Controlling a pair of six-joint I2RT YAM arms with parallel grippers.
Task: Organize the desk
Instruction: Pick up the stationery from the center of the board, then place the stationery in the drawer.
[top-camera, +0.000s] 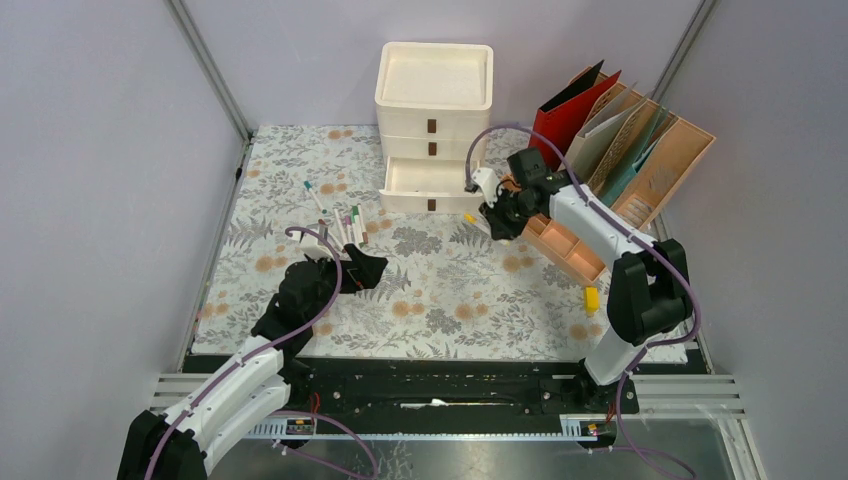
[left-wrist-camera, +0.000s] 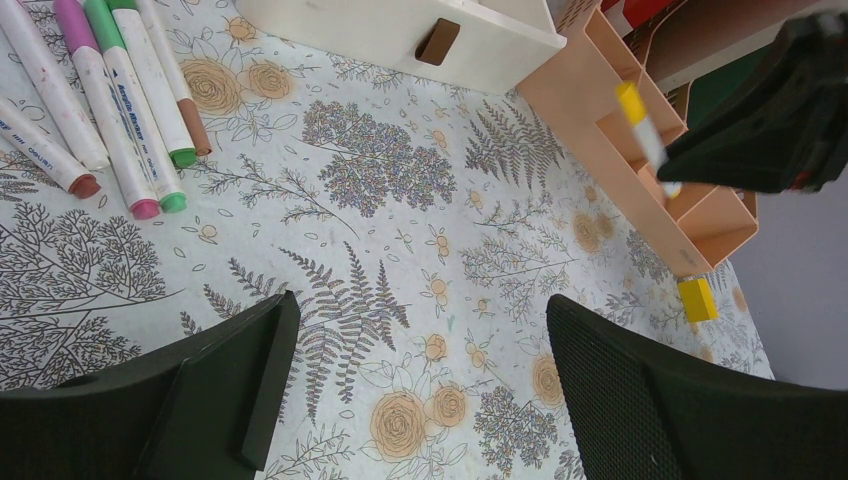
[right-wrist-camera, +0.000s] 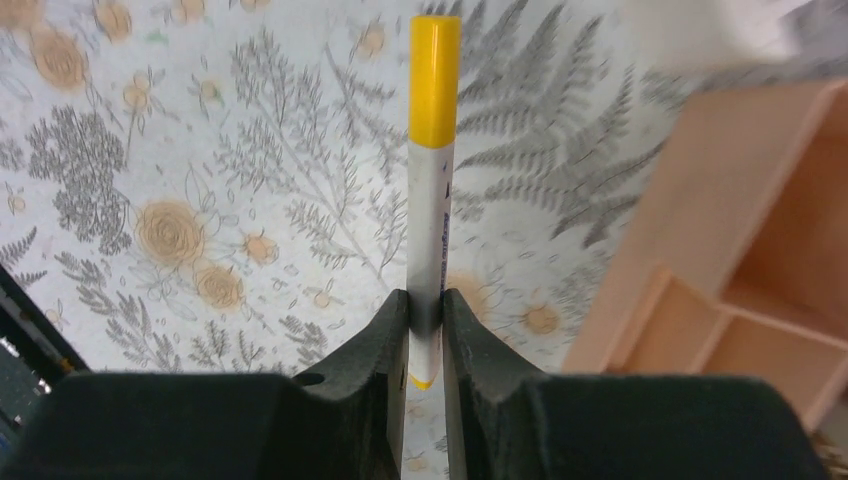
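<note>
The desk (top-camera: 450, 290) is covered in a fern-and-flower cloth. My right gripper (top-camera: 492, 214) hovers between the white drawer unit and the peach tray, shut on a yellow-capped white marker (right-wrist-camera: 433, 150) that points away from the jaws (right-wrist-camera: 426, 310). The same marker (left-wrist-camera: 640, 120) shows in the left wrist view over the tray. Several loose markers (top-camera: 345, 225) lie left of centre, also seen in the left wrist view (left-wrist-camera: 130, 110). My left gripper (top-camera: 368, 268) sits just in front of them, open, with only cloth between its fingers (left-wrist-camera: 420, 330).
A white drawer unit (top-camera: 433, 100) stands at the back with its bottom drawer (top-camera: 425, 180) pulled out. A peach compartment tray (top-camera: 570, 250) lies on the right, a file holder (top-camera: 640, 150) behind it. A small yellow block (top-camera: 591, 298) rests near the right edge.
</note>
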